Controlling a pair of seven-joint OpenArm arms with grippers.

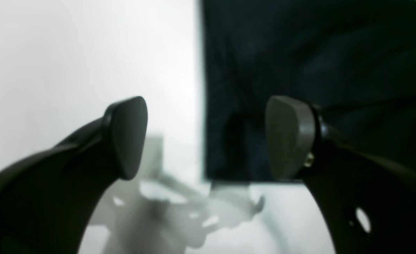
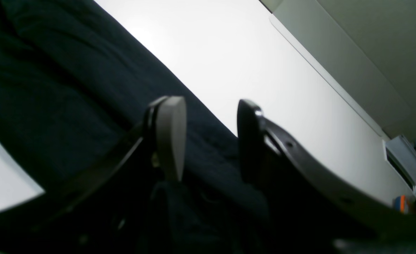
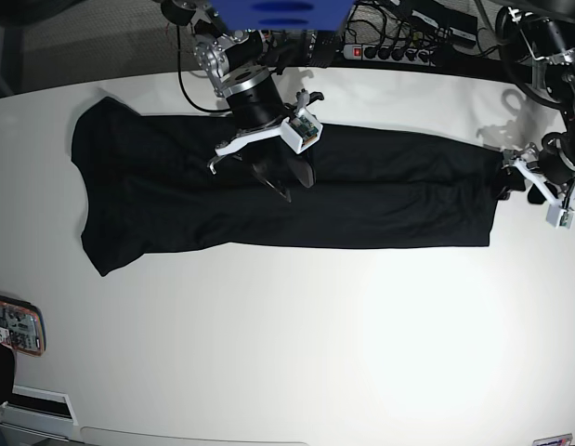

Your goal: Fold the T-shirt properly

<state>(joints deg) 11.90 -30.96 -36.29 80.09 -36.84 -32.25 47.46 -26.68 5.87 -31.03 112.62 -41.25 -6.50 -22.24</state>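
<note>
we see the t-shirt flat on the table; left gripper and right gripper gape empty; a phone lies at eight o'clock.

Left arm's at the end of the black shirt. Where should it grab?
Probably the near corner of the black cloth T-shirt, where its straight end edge meets the white table. The open left gripper straddles that edge; descend from above and pinch.
</note>
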